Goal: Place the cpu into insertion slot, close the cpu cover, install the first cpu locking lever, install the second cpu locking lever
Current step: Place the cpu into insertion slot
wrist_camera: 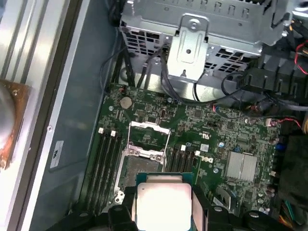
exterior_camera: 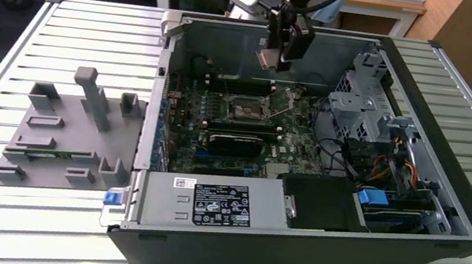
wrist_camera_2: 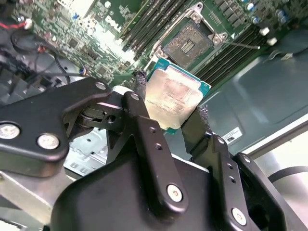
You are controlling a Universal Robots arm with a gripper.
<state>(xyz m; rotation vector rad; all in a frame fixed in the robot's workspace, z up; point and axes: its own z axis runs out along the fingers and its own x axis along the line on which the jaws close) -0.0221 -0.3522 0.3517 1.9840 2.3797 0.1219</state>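
Note:
My gripper (exterior_camera: 277,57) hangs over the open computer case, above the board and toward the back wall. It is shut on the cpu (exterior_camera: 266,59), a flat square chip with a silvery-beige face. Both wrist views show the cpu (wrist_camera_2: 173,98) (wrist_camera: 163,202) clamped by its edges between the two black fingers (wrist_camera_2: 139,94). The insertion slot (wrist_camera: 139,166) (wrist_camera_2: 187,43) (exterior_camera: 243,109) lies bare in the green board below, a gap away from the chip. The cpu cover (wrist_camera: 149,126) stands swung up off the slot. Thin lever rods (exterior_camera: 286,104) stick up beside it.
Black memory slots (wrist_camera: 106,163) flank the socket. A metal drive cage (wrist_camera: 192,38) and loose cables (exterior_camera: 367,162) crowd one side of the case. The power supply (exterior_camera: 209,203) sits at the case's front. A grey fixture (exterior_camera: 74,126) stands on the slatted table at the exterior view's left.

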